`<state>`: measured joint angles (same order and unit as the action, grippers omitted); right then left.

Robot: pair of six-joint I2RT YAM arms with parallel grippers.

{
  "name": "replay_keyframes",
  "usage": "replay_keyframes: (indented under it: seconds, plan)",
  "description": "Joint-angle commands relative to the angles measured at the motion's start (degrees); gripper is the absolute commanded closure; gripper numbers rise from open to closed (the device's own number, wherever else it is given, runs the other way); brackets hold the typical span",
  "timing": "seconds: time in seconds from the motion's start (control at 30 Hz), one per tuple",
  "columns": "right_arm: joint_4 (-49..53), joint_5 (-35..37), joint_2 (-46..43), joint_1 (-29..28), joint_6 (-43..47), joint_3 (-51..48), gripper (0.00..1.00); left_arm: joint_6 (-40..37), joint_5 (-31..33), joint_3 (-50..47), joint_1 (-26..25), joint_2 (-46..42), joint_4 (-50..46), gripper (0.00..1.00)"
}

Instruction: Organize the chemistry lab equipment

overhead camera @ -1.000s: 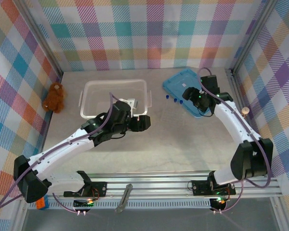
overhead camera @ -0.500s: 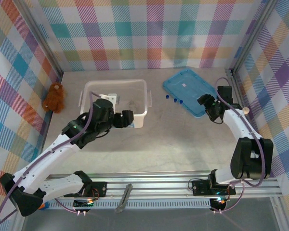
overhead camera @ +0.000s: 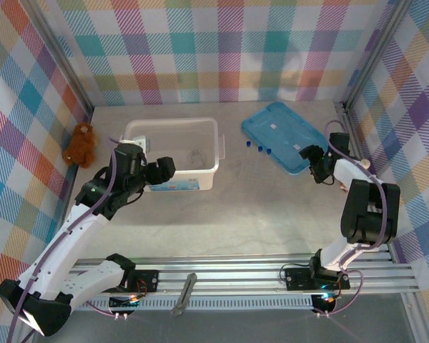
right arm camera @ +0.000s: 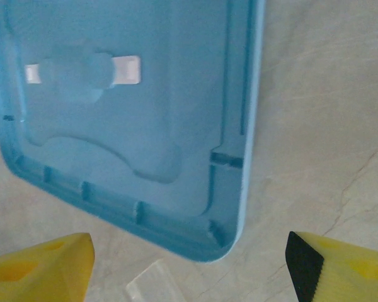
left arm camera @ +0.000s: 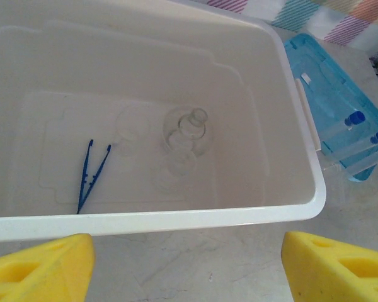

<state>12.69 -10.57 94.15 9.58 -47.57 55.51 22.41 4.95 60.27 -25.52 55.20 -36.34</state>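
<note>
A white bin [overhead camera: 170, 122] stands at the back left. In the left wrist view, slim dark-blue tweezers [left arm camera: 88, 176], a round clear flask [left arm camera: 190, 126] and faint clear beakers [left arm camera: 178, 162] lie in the bin [left arm camera: 176, 219]. Thin tubes with blue caps [overhead camera: 257, 148] stand upright beside the blue lid [overhead camera: 282, 132]; the tubes [left arm camera: 360, 146] are a little clear of the lid's [left arm camera: 327, 107] edge. My left gripper [overhead camera: 159, 170] [left arm camera: 189, 270] hovers open before the bin's front wall, holding nothing. My right gripper [overhead camera: 316, 163] [right arm camera: 189, 270] is open over the lid's [right arm camera: 126, 126] near corner, with a clear tube end [right arm camera: 152, 284] below it.
A brown teddy bear [overhead camera: 81, 143] sits by the left wall. A grey tool [overhead camera: 184, 293] lies on the rail at the near edge. Plaid walls close the table on three sides. Bare tabletop lies between the bin and the arm bases.
My left arm has drawn back to the left, from the bin's front right corner to its front left. My right arm has come down and a little to the right, to the blue lid's near corner.
</note>
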Motion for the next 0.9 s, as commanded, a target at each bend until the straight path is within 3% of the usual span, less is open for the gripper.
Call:
replay_keyframes:
  seconds: [0.0, 0.57, 0.87]
  plan:
    - [-2.36, -1.48, 2.44, 1.33, 0.40, 1.84, 0.19, -0.41, -2.15, -0.84, 1.66, -1.10, -1.46, 0.22]
    - [-8.07, -6.68, 12.05, 2.13, 1.48, 6.72, 0.20, 0.21, -4.51, -3.09, 4.60, -1.66, -1.63, 0.22]
    - [-14.86, -11.43, 12.63, 2.53, 0.47, 6.81, 0.20, 0.46, -5.03, -3.58, 5.04, -2.00, -2.07, 0.22]
